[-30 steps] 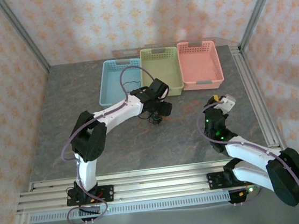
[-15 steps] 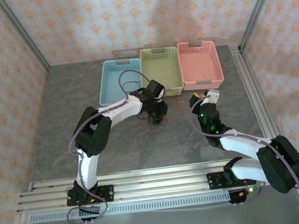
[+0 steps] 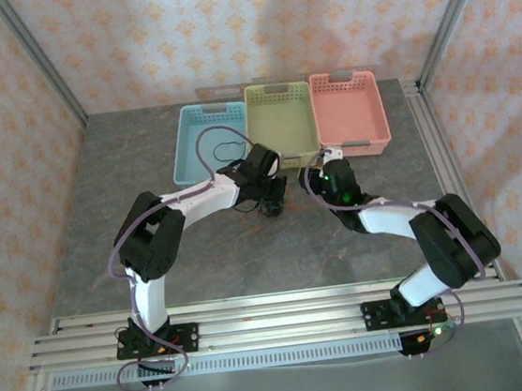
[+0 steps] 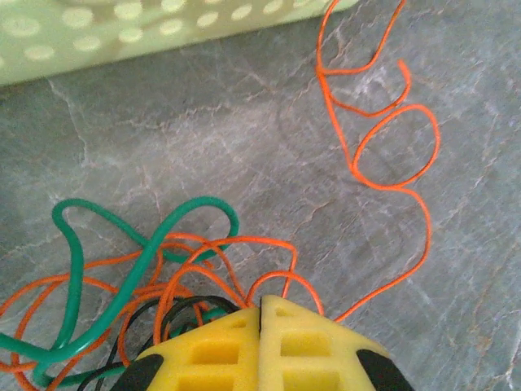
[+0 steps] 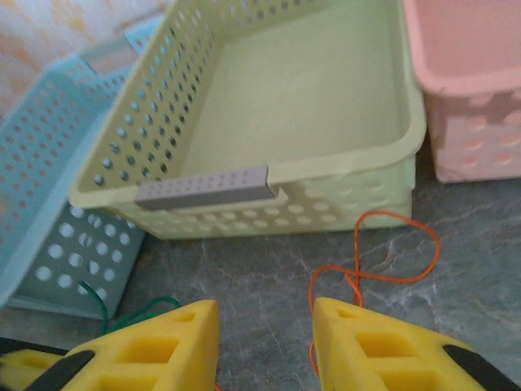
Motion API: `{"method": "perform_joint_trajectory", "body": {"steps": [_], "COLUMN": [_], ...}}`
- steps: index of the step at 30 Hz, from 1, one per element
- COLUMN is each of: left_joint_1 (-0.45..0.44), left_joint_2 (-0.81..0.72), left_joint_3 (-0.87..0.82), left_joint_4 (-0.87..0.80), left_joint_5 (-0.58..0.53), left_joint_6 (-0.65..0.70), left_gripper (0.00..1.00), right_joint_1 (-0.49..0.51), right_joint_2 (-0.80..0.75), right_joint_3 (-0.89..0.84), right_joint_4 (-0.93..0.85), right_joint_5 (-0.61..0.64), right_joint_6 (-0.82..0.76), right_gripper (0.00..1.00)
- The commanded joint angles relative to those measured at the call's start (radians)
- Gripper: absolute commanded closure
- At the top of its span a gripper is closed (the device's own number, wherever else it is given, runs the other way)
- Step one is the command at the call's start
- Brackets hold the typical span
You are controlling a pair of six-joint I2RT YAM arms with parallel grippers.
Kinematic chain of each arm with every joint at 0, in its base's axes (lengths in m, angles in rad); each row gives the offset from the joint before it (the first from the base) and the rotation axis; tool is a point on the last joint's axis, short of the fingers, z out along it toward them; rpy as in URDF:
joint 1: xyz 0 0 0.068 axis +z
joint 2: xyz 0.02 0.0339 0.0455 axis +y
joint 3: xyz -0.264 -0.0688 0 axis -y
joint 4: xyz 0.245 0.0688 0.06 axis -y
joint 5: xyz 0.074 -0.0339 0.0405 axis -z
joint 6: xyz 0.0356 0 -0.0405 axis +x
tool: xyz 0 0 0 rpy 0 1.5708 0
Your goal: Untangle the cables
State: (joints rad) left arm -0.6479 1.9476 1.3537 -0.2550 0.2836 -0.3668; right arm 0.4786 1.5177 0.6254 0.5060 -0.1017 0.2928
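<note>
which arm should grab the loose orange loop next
Right: the right end effector is open, with the thin orange wire loop lying just ahead of it, while the left end effector is shut on the tangle of orange, green and black wires.

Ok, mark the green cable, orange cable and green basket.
green cable (image 4: pixel 199 201): left wrist view, arch top.
orange cable (image 4: pixel 438 142): left wrist view, loop's right edge.
green basket (image 5: pixel 342 167): right wrist view, front rim.

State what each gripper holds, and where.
The left gripper is shut on the cables, pinching orange strands at the tangle's edge. The right gripper is open, holding nothing.
</note>
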Motion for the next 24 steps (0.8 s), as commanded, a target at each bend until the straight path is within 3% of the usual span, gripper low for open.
{"method": "perform_joint_trajectory", "body": {"steps": [1, 13, 19, 24], "left_joint_1": [0.001, 0.004, 0.003, 0.004], "left_joint_2": [-0.032, -0.066, -0.062, -0.062], "left_joint_3": [-0.021, -0.033, -0.028, -0.028], "left_joint_4": [0.043, 0.051, 0.047, 0.049], "left_joint_5": [-0.028, -0.039, -0.037, -0.035], "left_joint_6": [-0.008, -0.016, -0.014, -0.014], "left_gripper": [1.00, 1.00, 1.00, 1.00], "right_joint_1": [-0.004, -0.004, -0.003, -0.003], "right_joint_2": [0.043, 0.217, 0.225, 0.234], "right_joint_3": [0.059, 0.250, 0.253, 0.264], "right_joint_4": [-0.161, -0.445, -0.455, -0.466], "right_joint_5": [-0.017, -0.059, -0.034, -0.047], "right_joint_6": [0.010, 0.002, 0.003, -0.005], "right_gripper": [0.64, 0.58, 0.58, 0.77]}}
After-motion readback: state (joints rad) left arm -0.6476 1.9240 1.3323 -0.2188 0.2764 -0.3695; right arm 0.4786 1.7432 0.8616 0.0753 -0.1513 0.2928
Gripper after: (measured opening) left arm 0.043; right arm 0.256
